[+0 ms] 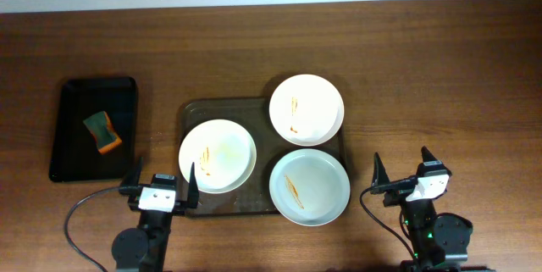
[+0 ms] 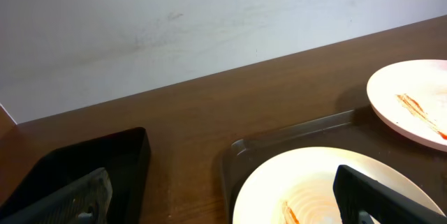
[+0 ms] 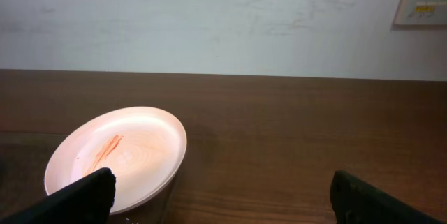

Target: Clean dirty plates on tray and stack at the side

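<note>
On the tray [image 1: 212,109], three seemingly streaked plates [image 1: 217,155]; left claw [image 1: 164,169] and right claw [image 1: 401,155] released.

left gripper [image 1: 163,174]: white boxy body, black pointed jaws
right gripper [image 1: 402,163]: same white-and-black look
cables [image 1: 74,214]: thin, dark, one per arm
bases [image 1: 140,245]: black, roundish, green glint on the lower-right one

Round white shallow plate [image 3: 119,155], one orange-brown sauce streak on its face; sits toward the left of the dark brown wooden counter [image 3: 293,126], short of its far edge; pale wall [image 3: 209,21] beyond that edge; right gripper [image 3: 223,206], black fingers [image 3: 80,197] spread wide, nothing between them; one finger overlaps the plate's near rim.
</note>
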You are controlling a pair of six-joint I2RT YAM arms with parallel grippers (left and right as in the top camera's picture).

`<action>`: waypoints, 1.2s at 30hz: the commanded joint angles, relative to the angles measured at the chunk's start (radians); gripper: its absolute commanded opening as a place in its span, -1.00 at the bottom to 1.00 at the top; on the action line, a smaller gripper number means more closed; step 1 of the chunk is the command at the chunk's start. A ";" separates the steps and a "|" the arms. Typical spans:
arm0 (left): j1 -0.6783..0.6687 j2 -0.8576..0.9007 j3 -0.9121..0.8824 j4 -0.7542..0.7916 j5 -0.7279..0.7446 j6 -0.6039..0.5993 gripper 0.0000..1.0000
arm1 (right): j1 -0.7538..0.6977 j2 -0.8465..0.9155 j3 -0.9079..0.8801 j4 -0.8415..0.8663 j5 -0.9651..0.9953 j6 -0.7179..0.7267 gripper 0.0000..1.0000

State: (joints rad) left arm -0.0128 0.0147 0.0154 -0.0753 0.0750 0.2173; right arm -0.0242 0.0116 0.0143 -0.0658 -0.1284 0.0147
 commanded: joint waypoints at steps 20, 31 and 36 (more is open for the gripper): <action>0.000 0.188 0.377 -0.185 0.015 0.008 0.99 | 0.005 0.036 0.246 -0.010 -0.090 0.099 0.97; 0.000 1.239 1.540 -1.118 0.033 -0.089 0.99 | 0.005 1.080 1.307 -0.951 -0.128 0.094 0.97; 0.000 1.576 1.641 -1.196 0.169 -0.089 0.99 | 0.043 1.487 1.380 -0.922 -0.444 0.106 0.83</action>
State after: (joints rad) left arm -0.0128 1.4879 1.6352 -1.2972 0.1780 0.1337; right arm -0.0231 1.3727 1.3804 -1.0248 -0.3763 0.1097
